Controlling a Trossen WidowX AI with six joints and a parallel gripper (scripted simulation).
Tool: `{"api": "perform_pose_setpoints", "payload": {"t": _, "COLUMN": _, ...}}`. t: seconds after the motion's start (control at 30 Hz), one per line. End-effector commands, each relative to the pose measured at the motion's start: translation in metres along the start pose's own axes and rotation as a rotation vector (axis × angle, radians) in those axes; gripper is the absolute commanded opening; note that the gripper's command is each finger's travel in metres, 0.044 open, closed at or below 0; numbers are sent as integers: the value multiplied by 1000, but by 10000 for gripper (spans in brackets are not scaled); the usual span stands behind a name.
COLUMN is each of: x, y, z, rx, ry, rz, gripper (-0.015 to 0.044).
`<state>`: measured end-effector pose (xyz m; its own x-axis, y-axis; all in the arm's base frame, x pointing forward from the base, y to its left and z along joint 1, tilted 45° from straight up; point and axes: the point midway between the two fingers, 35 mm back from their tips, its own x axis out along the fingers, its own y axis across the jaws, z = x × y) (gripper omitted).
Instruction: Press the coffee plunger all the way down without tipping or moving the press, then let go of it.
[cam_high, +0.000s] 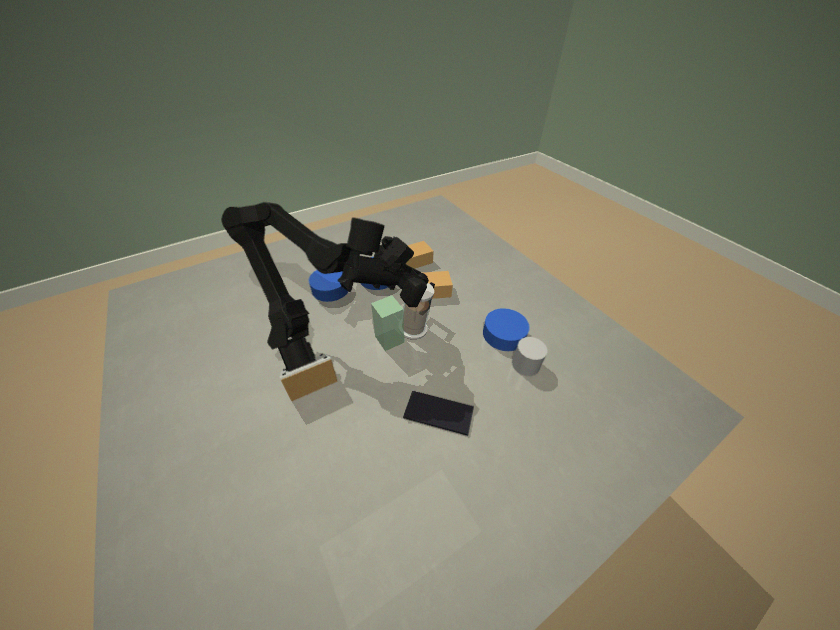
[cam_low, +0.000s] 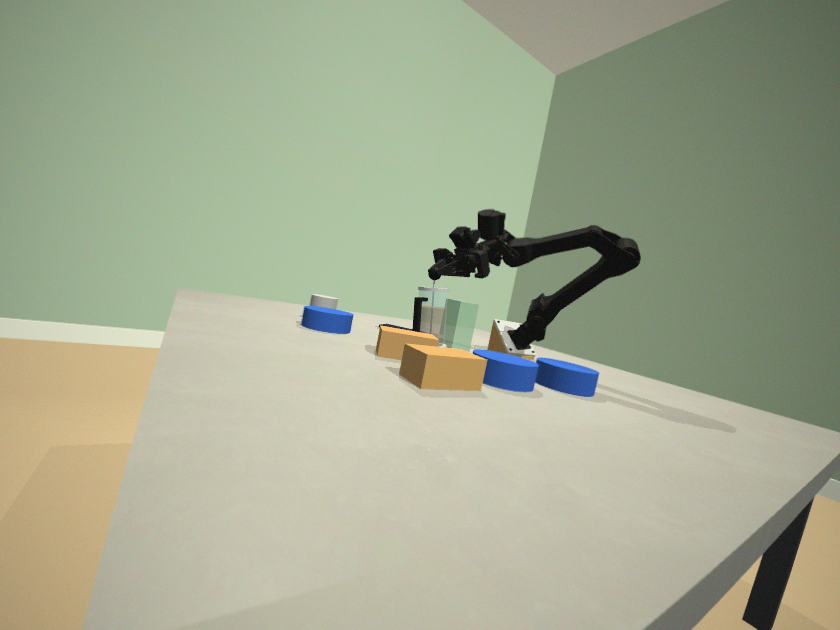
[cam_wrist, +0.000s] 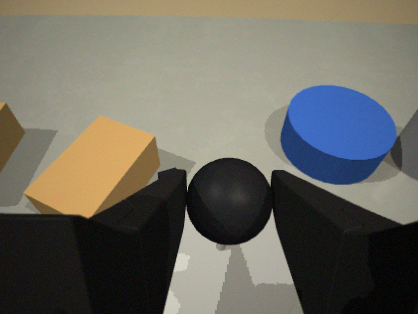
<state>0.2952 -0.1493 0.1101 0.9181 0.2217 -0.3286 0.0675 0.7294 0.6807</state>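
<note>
The coffee press (cam_high: 414, 321) (cam_low: 432, 317) stands upright on the table, a clear glass with brown content, a white base and a black handle (cam_low: 417, 315). Its thin plunger rod (cam_low: 434, 283) rises a short way above the lid (cam_low: 442, 289) to a round black knob (cam_wrist: 229, 215). My gripper (cam_high: 413, 290) (cam_low: 434, 272) (cam_wrist: 228, 181) is shut on the knob, one finger on each side of it. In the wrist view the knob hides most of the rod. In the top view the fingers hide the knob.
A green block (cam_high: 388, 324) (cam_low: 462, 324) stands close beside the press. Two orange blocks (cam_high: 441, 284) (cam_high: 422, 254) and two blue discs (cam_low: 507, 372) (cam_low: 568, 377) lie near. Another blue disc (cam_high: 506, 328) (cam_wrist: 337, 127) adjoins a grey cylinder (cam_high: 529, 357). A dark slab (cam_high: 438, 412) lies flat.
</note>
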Motion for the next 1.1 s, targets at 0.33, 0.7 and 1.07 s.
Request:
{"api": "perform_pose_setpoints", "payload": {"t": 0.33, "x": 3, "y": -1, "z": -6, "rx": 18, "ry": 19, "rz": 7, "gripper": 128}}
{"api": "perform_pose_setpoints", "payload": {"t": 0.7, "x": 1, "y": -1, "z": -2, "rx": 7, "ry": 5, "rz": 3, "gripper": 128}}
{"api": "perform_pose_setpoints", "payload": {"t": 1.07, "x": 1, "y": -1, "z": -2, "rx": 7, "ry": 5, "rz": 3, "gripper": 286}}
